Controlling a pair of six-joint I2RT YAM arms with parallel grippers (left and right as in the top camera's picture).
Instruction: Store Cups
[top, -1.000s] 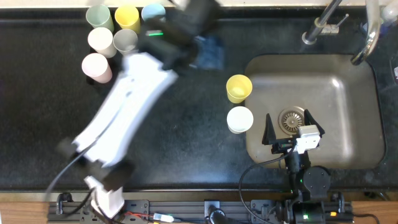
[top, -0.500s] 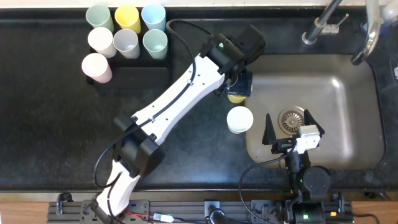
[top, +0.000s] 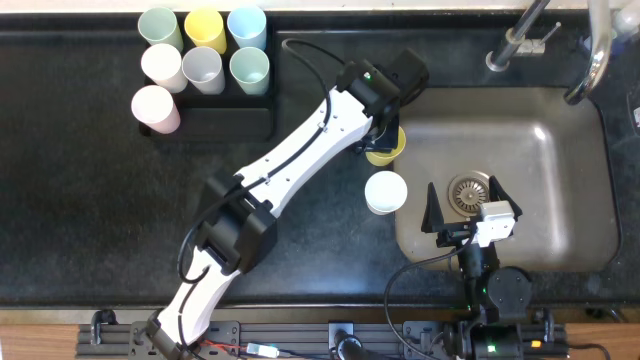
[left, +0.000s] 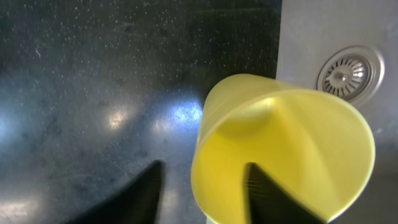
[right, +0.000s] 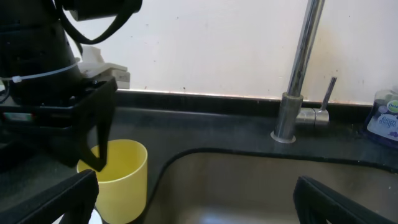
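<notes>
A yellow cup (top: 384, 154) (left: 292, 143) (right: 121, 180) stands upright on the black counter at the sink's left rim. My left gripper (top: 386, 138) (left: 204, 167) is open astride its near wall, one finger inside the cup and one outside. A white cup (top: 385, 192) stands just in front of the yellow one. Several pastel cups (top: 205, 45) sit upright in a black tray (top: 240, 118) at the back left, with a pink cup (top: 155, 108) at the tray's left end. My right gripper (top: 468, 208) (right: 196, 182) is open and empty, low over the sink near the drain.
The steel sink (top: 560, 180) fills the right side, its drain (left: 344, 70) close to the yellow cup. A faucet (top: 515, 40) (right: 297, 81) rises at the back. Dark counter (top: 100, 220) stretches to the left.
My left arm swung from the cup tray at the back left across to the yellow cup, then lowered until one finger went inside it. The right arm kept still.
</notes>
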